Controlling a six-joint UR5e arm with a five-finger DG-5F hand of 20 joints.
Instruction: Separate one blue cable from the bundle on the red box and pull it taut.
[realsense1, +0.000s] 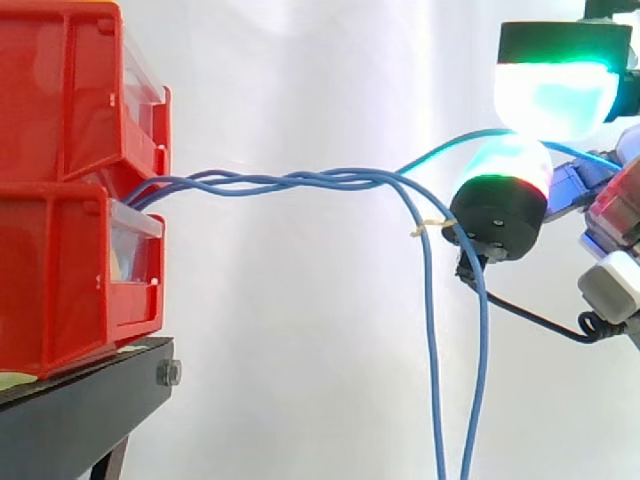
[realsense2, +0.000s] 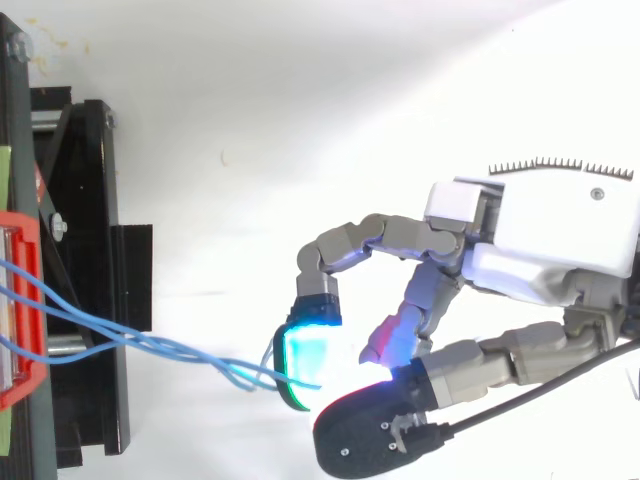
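The robot hand reaches in from the right with its fingers curled. Two glowing fingertips are pressed together, one above the other, and pinch a single blue cable between them. The upper pad glows cyan and white. The lower one glows white with a green and red rim. From above, the cyan pad sits just beside a dark-backed fingertip, and the cable ends run in between the two.

The pinched cable climbs away from the bundle in a gentle curve up to the pads. A short stretch of it shows again on the far side of the fingertips.

The rest of the bundle is a loose twist of blue cables running roughly level to the left. Just before the hand, two of them turn down and hang straight to the bottom of the side view. A small pale tie sits on them near the bend.

At the left, the bundle comes out from the gap between two stacked red bins. The bins rest on a black stand. A white curtain hangs behind everything.
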